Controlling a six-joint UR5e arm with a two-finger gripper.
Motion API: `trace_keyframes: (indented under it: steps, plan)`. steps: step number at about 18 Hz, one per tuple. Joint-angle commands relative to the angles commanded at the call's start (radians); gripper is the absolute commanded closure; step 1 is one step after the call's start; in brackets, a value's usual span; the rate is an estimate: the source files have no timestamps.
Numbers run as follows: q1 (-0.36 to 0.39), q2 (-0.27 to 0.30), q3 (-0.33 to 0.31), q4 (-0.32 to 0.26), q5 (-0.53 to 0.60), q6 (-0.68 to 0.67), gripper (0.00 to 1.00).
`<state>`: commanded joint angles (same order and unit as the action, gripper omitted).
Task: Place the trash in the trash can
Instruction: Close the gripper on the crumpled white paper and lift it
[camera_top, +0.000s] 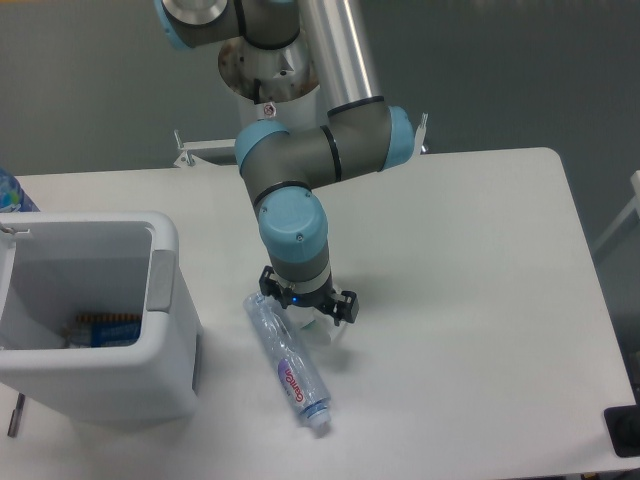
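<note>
A clear plastic bottle (292, 368) with a red-and-blue label lies on the white table, its cap pointing at the front edge. Just right of its upper end, a small clear whitish package (323, 333) peeks out from under the arm. My gripper (305, 312) points straight down over the package and the bottle's upper end. Its fingers show on either side of the wrist, wide open and holding nothing. The white trash can (165, 262) stands at the left, open at the top, a short way left of the bottle.
Inside the bin lies a blue-and-orange item (105, 328). A blue bottle top (8, 192) shows at the far left edge behind the bin. A dark object (624, 430) sits at the table's front right corner. The robot base (270, 60) stands behind the table.
</note>
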<state>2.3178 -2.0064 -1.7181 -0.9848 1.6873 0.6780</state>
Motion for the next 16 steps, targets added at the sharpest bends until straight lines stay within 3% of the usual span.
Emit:
trace_keyframes:
  steps: [5, 8, 10, 13, 16]
  plan:
    - [0.002, -0.002, 0.003, 0.002, 0.002, 0.005, 0.54]
    - [0.008, 0.0, 0.005, -0.001, 0.002, 0.006, 0.81]
    - [0.017, 0.002, 0.008, -0.003, 0.002, 0.009, 0.91]
    - [0.054, 0.015, 0.017, -0.006, -0.008, 0.012, 1.0]
    - [0.083, 0.046, 0.017, -0.011, -0.012, 0.02, 1.0]
